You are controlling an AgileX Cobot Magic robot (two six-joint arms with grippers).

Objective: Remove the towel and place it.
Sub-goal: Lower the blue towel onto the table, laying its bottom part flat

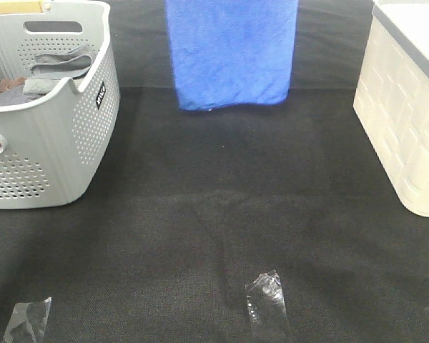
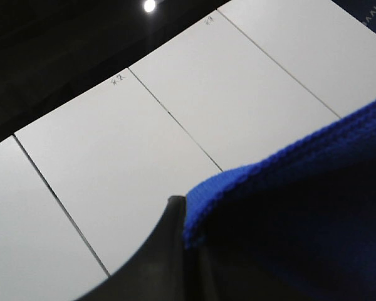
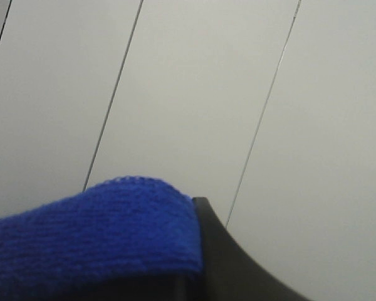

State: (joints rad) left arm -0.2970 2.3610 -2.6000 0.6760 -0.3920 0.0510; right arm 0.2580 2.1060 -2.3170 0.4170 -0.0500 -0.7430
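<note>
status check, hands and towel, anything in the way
Both closed on towel edge: left hand, right hand. Towel hangs flat, centre rear. No objects below it; grey basket left, white box right.

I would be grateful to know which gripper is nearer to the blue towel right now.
Neither, it's a tie. The left gripper pinches the towel at its stitched edge, and the right gripper has the towel draped over its fingertip, so both touch it.

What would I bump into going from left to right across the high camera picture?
A grey laundry basket → blue towel hanging at the back → cream storage box.
</note>
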